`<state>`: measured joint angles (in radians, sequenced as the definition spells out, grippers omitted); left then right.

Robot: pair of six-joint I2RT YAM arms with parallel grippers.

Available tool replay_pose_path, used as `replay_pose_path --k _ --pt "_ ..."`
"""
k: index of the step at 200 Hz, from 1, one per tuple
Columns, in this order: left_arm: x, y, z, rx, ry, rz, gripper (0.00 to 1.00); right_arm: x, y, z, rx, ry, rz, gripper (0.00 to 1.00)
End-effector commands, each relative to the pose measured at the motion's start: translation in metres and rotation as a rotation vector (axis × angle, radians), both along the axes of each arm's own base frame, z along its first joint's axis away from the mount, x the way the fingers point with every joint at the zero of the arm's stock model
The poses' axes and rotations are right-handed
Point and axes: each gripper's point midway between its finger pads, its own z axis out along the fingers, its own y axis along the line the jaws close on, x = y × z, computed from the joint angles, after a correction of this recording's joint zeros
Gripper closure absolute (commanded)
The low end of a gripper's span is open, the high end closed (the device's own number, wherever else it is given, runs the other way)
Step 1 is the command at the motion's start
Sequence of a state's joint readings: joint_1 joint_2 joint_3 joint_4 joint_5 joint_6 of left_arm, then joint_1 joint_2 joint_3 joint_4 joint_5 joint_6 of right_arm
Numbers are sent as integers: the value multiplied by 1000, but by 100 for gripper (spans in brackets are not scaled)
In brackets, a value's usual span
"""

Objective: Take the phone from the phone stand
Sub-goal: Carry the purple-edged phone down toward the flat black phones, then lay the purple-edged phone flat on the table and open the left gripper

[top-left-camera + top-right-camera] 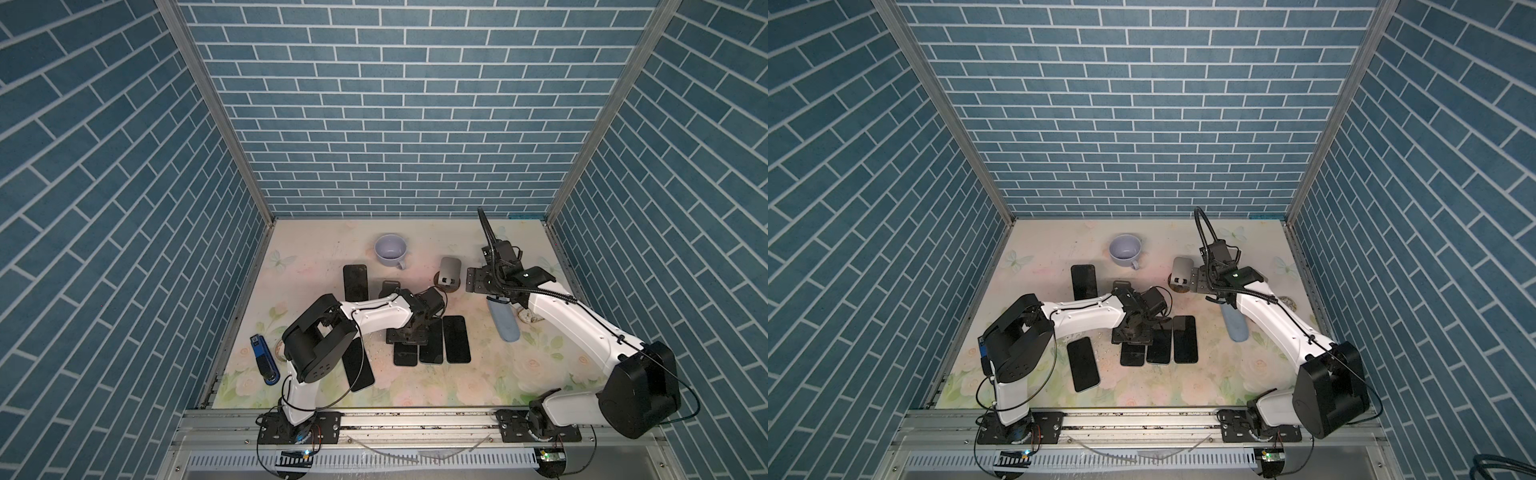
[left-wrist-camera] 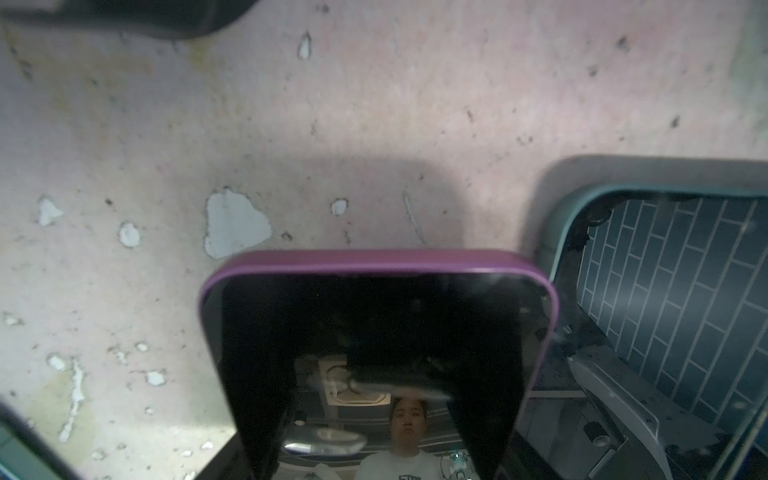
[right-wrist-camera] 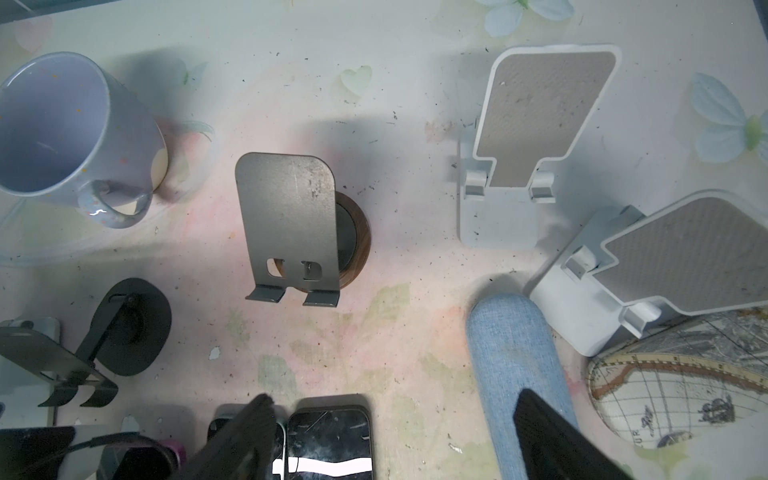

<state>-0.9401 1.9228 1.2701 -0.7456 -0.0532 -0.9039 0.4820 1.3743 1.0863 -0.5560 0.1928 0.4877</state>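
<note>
Left wrist view: phone [image 2: 374, 266] off any stand, low over bench [image 2: 374, 104].
L jaws fairly wide, pinching it beside teal-edged phone [image 2: 665, 299], prob. to lay it in row; R jaws wide, empty, hover nr bare grey stand [image 3: 291, 216].

purple phone [image 2: 378, 324] cut off, perhaps gripped

Stereo overhead; left wrist camera low over phone [image 2: 376, 286], table [image 3: 399, 137]
</note>
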Motion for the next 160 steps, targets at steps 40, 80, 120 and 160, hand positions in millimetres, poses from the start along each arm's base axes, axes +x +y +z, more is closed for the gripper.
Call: replay_pose_path --k 40,80,120,160 --pt "-6 13 -18 79 36 -2 26 -5 -6 -6 -26 0 21 9" --pt "-9 20 -18 124 55 2 23 -5 -7 -7 -20 -3 17 9" --pt "-9 26 -18 168 61 16 20 -5 -7 -8 -11 -4 16 9" --pt "-9 27 -19 179 66 18 18 -4 -9 -8 -6 -8 13 9"
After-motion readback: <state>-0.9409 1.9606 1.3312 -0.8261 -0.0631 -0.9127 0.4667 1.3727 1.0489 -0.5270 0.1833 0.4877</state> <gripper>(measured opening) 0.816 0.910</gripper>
